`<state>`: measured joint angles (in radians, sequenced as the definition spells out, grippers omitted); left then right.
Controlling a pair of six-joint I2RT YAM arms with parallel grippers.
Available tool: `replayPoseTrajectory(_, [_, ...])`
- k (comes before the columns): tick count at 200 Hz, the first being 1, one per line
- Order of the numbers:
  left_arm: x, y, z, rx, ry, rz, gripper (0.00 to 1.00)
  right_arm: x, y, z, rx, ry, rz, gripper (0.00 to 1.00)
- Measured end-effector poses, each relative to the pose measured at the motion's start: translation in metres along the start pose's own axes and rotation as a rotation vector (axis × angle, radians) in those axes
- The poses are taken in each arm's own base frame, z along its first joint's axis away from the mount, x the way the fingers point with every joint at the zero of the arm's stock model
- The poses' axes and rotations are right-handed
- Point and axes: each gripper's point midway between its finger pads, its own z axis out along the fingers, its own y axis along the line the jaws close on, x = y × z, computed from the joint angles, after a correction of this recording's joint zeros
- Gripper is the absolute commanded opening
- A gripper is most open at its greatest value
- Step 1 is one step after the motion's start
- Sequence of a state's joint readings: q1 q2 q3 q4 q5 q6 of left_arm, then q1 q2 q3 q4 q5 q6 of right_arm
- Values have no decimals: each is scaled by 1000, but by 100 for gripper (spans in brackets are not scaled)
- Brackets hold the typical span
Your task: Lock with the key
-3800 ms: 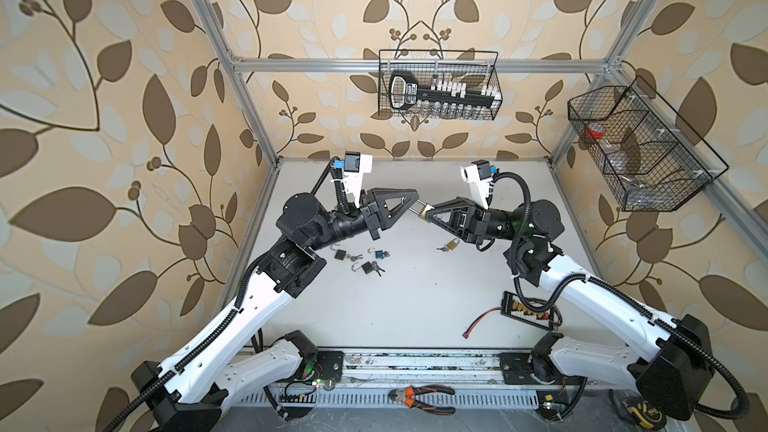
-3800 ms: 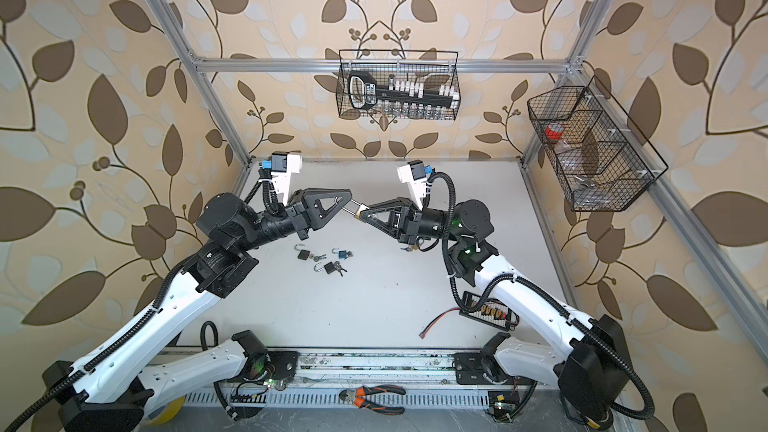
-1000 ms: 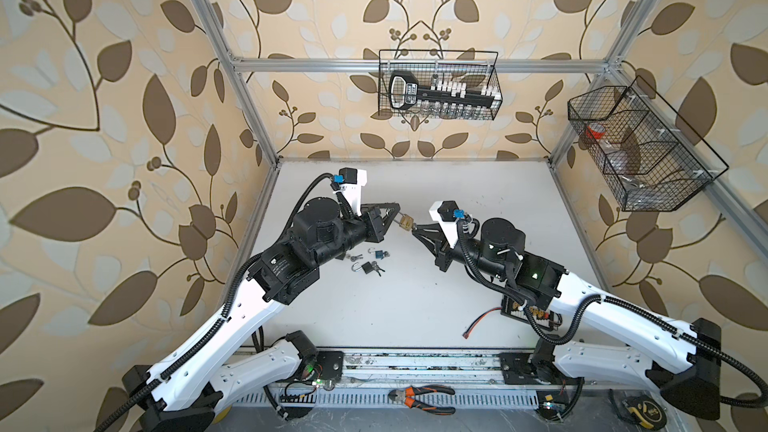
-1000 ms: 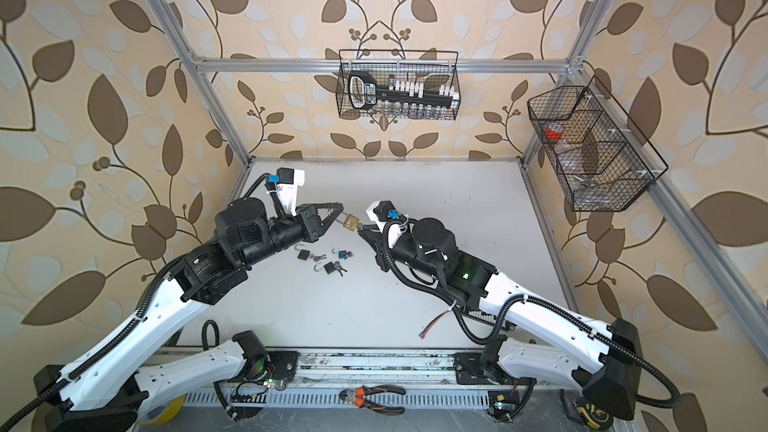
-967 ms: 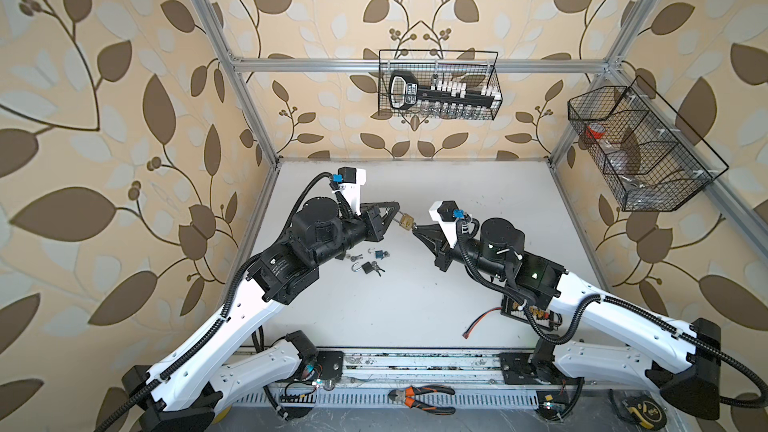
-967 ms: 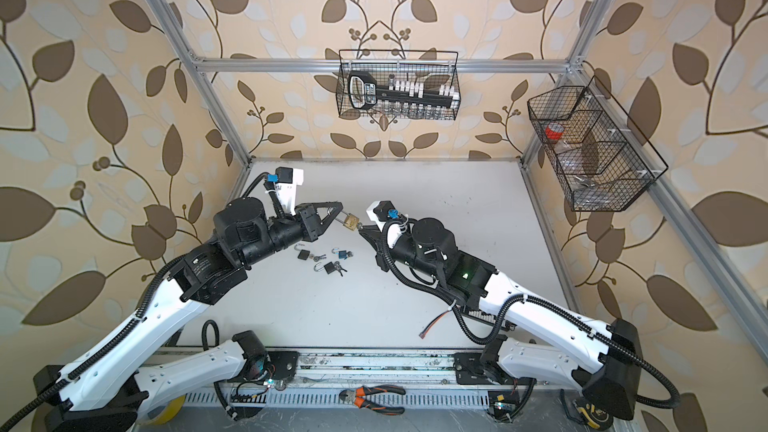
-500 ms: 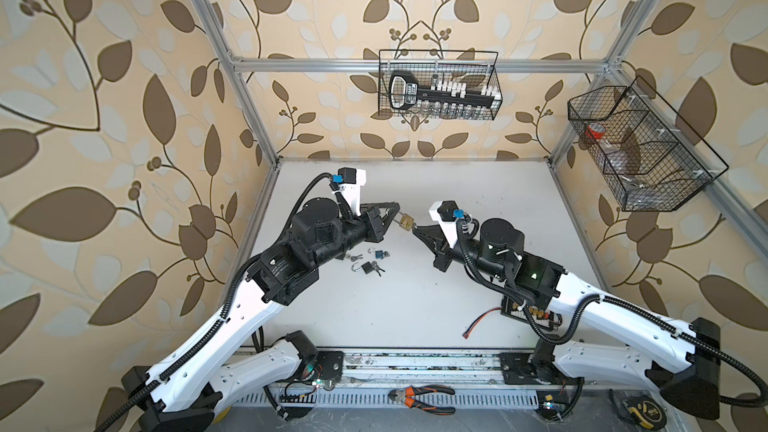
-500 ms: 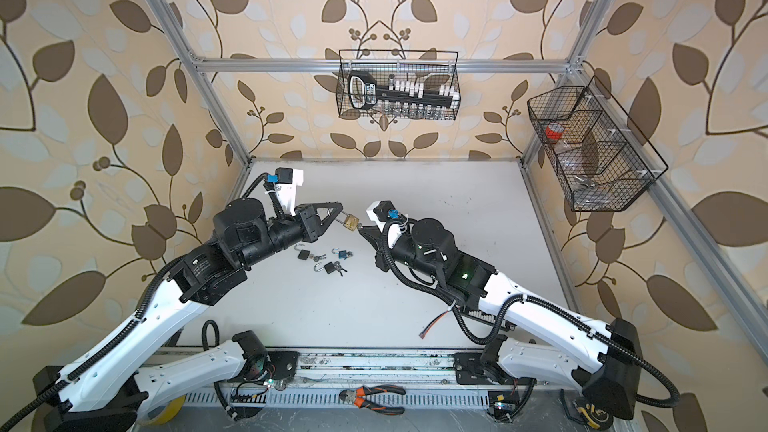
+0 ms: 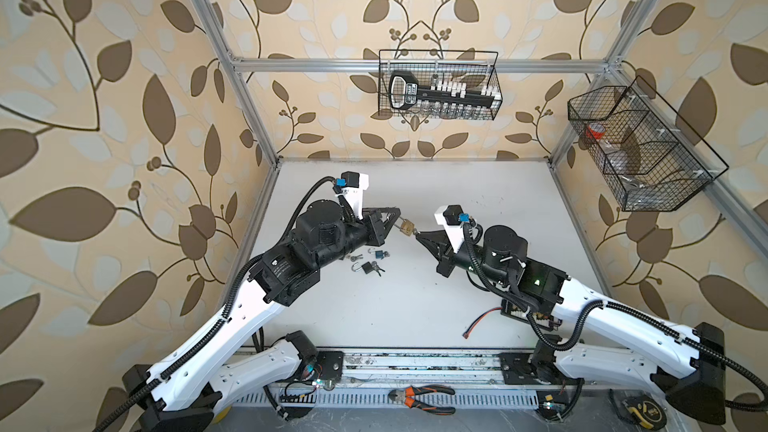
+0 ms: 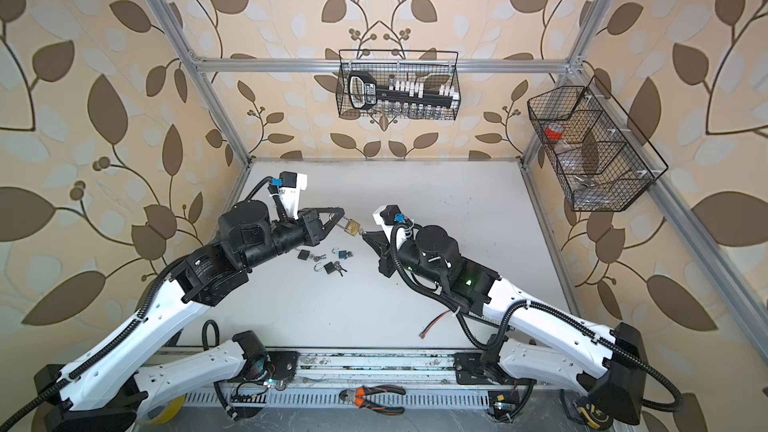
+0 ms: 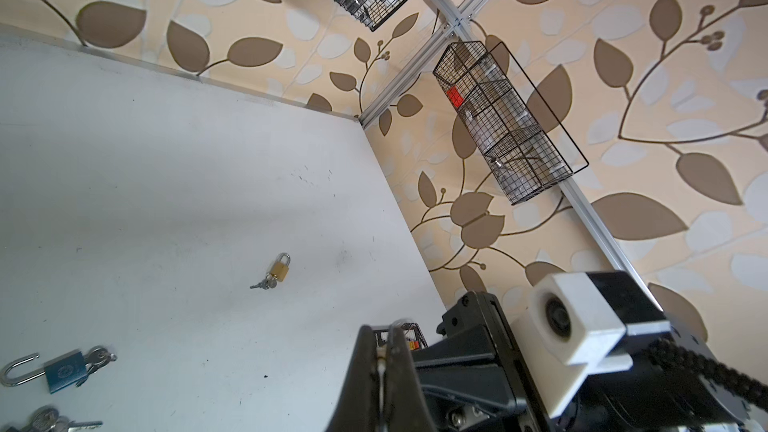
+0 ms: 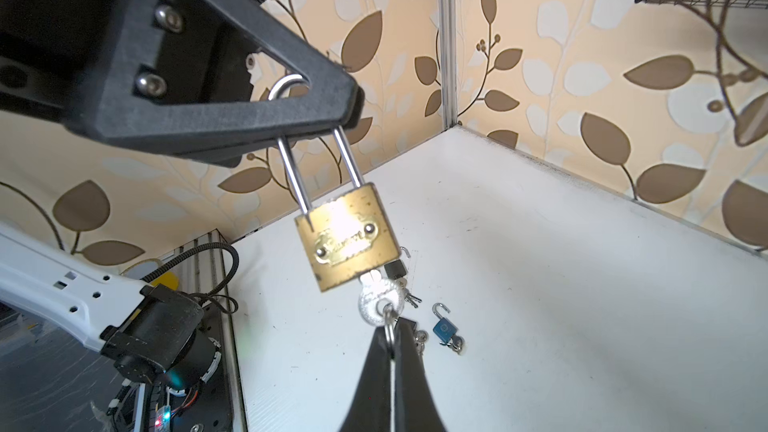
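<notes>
White tabletop (image 9: 415, 305), padlock (image 12: 347, 238) still held aloft, key (image 12: 378, 301) still inserted

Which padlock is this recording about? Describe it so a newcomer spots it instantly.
Over the white table, midway between the two arms, hangs a brass padlock. The left fingers clamp its shackle and a key sits in its keyhole; every other padlock lies on the table.
</notes>
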<state>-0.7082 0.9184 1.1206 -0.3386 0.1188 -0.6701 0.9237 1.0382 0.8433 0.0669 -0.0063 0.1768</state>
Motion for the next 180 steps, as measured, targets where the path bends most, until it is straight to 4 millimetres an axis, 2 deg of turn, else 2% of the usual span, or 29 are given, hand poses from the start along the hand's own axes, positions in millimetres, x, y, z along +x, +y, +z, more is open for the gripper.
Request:
replayPoseTrajectory(56, [-8,-3,-13,6,-43,4,0,51,-22,-10,83,101,48,0])
replayPoseTrajectory(95, [-8,0,-16,-12,-49,4,0,67,-32,-23,115,122,81,0])
replayPoseTrajectory(145, [4,15,-16,-81,7,18,0,82,-48,-36,170,166,155,0])
replayPoseTrajectory(180, [8,28,-14,-134,41,34,0,108,-65,-41,219,239,222,0])
